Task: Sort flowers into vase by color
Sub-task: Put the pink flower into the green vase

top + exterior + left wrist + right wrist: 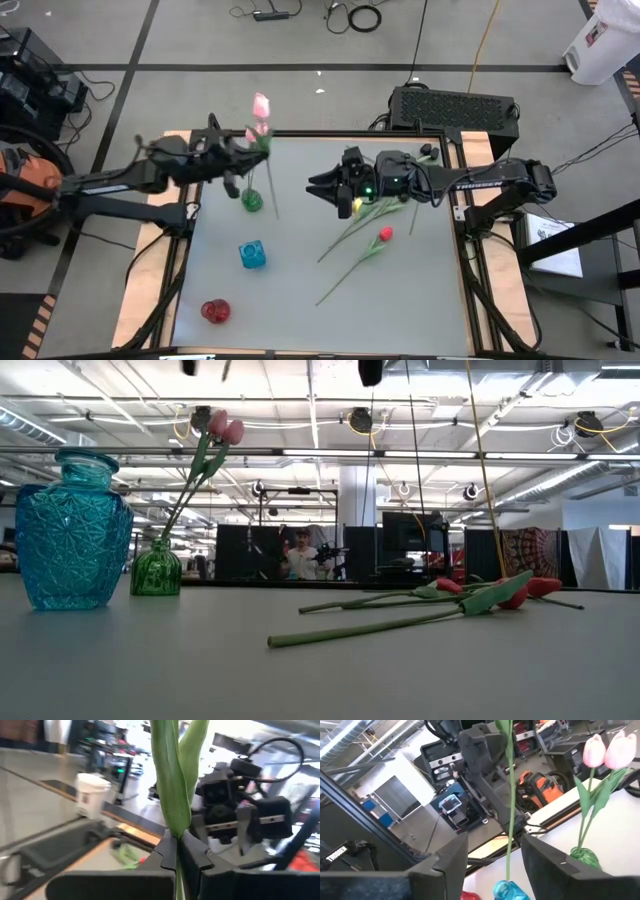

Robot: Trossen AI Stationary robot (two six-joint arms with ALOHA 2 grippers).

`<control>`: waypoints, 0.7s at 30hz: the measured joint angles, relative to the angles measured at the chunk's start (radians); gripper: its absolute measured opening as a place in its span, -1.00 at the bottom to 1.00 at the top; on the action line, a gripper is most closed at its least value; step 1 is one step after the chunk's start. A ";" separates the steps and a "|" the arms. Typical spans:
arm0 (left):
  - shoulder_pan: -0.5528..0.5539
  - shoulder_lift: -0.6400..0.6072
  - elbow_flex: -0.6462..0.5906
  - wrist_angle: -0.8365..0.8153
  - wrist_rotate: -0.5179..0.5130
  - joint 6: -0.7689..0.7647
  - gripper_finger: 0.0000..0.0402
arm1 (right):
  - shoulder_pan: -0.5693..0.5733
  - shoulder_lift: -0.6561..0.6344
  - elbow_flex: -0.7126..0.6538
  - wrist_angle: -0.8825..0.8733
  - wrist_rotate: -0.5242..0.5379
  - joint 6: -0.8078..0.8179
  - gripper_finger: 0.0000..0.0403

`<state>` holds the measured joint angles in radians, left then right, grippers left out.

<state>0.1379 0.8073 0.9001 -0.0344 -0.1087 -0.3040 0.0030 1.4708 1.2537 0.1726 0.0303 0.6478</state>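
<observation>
left gripper (243, 150) clamped on green stem of a pink artificial tulip (261, 104), above small green glass vase (251, 201) holding pink tulips. right gripper (322, 187) spread open mid-bench. red tulips (385, 234) lie on grey bench (420, 290).

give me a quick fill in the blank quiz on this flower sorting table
The two pink artificial tulips stand in the small ___ glass vase. The left gripper is ___ on a thin green flower stem. The right gripper has its fingers ___. Some of the long-stemmed tulips lying on the grey table have ___ heads.
Missing: green; shut; open; red.
</observation>
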 joint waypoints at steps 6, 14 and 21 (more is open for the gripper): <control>0.000 -0.144 0.000 -0.179 -0.133 0.031 -0.98 | -0.023 0.000 0.000 -0.014 -0.001 -0.006 -0.13; 0.000 -0.288 0.000 -0.386 -0.321 0.061 -0.98 | -0.042 0.000 0.000 -0.055 -0.001 -0.016 -0.13; 0.000 -0.344 -0.043 -0.440 -0.447 0.105 -0.98 | -0.051 0.000 0.000 -0.066 -0.002 -0.035 -0.13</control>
<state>0.1379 0.4635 0.8566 -0.4743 -0.5556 -0.1992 -0.0480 1.4708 1.2537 0.1067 0.0284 0.6125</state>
